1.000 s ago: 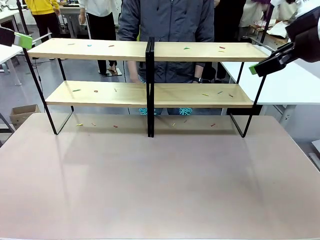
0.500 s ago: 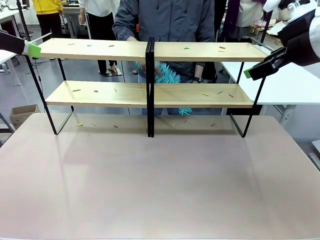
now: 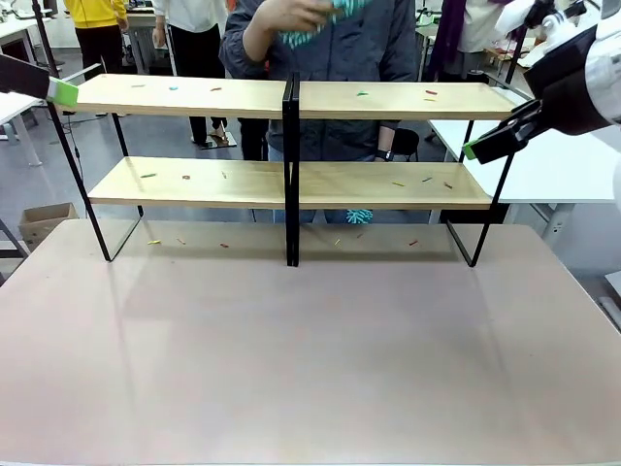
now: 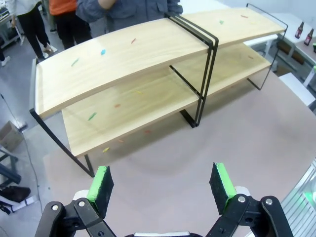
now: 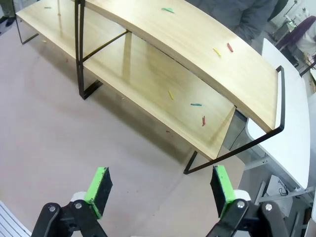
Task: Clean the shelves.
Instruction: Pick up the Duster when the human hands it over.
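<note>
The shelves stood across the far part of the pinkish bench, two long boards of light wood in a thin black frame with a black post in the middle. Small coloured scraps lay on both boards, green, red and yellow ones, and some more lay on the bench under the lower board.

The left pincer hovered in the air just beside the left end of the upper board. In the left wrist view the left pincer was wide open, its two green pads far apart with nothing between them, and it looked down on the shelves from their left end.

The right pincer hung near the right end of the frame, at a height between the two boards. In the right wrist view the right pincer was also fully open and empty, above the bench, with the shelves farther ahead.

Behind the shelves stood a person in a grey jacket. The person's hand was raised above the upper board and held a teal fluffy duster. A white table stood to the right of the shelves.
</note>
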Controlling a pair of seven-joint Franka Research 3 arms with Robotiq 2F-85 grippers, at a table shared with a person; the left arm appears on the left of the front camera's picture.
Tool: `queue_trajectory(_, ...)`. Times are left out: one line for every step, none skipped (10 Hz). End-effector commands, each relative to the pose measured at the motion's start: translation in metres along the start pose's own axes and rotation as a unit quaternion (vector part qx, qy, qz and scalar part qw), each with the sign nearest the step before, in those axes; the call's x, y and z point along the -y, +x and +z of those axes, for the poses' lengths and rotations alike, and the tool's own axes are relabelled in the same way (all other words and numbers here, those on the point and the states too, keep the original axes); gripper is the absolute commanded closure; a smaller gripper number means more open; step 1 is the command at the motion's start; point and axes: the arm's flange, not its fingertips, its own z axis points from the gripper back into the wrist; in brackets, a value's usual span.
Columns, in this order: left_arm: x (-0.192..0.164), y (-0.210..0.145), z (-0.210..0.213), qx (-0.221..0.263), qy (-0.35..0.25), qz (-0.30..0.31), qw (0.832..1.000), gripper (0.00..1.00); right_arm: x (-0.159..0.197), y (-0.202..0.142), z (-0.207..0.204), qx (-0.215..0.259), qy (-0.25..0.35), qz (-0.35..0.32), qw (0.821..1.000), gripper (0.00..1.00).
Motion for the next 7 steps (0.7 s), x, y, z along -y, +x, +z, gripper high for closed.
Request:
queue_trajectory(0.0385,-0.1484,-0.0217,0.027,0.004,0.018,0.999,0.0,-0.0109,-0.0373,-0.0057,0.008,0.008,0.024,1.0,0.0)
queue_trajectory(0.0385,-0.1483,-0.0221,0.031,0.007,0.024,0.999,0.0,-0.012,-0.0381,-0.0088,0.002,0.011,0.027,1.0,0.0)
queue_trajectory(0.0389,-0.1491,-0.0223,0.031,0.005,0.024,0.999,0.0,-0.0132,-0.0385,-0.011,-0.005,0.002,0.027,1.0,0.0)
queue_trajectory(0.0384,-0.1492,-0.0232,0.027,0.005,0.02,0.999,0.0,-0.0146,-0.0378,-0.0115,-0.007,-0.006,0.029,1.0,0.0)
queue_trajectory(0.0381,-0.1488,-0.0242,0.024,0.004,0.018,1.0,0.0,-0.0149,-0.0368,-0.0116,-0.004,0.0,0.03,1.0,0.0)
queue_trajectory(0.0389,-0.1485,-0.0248,0.021,0.005,0.012,1.0,0.0,-0.015,-0.0368,-0.0121,-0.002,0.007,0.031,1.0,0.0)
queue_trajectory(0.0402,-0.1481,-0.0256,0.011,0.005,0.003,1.0,0.0,-0.0147,-0.0371,-0.0128,-0.004,-0.003,0.023,1.0,0.0)
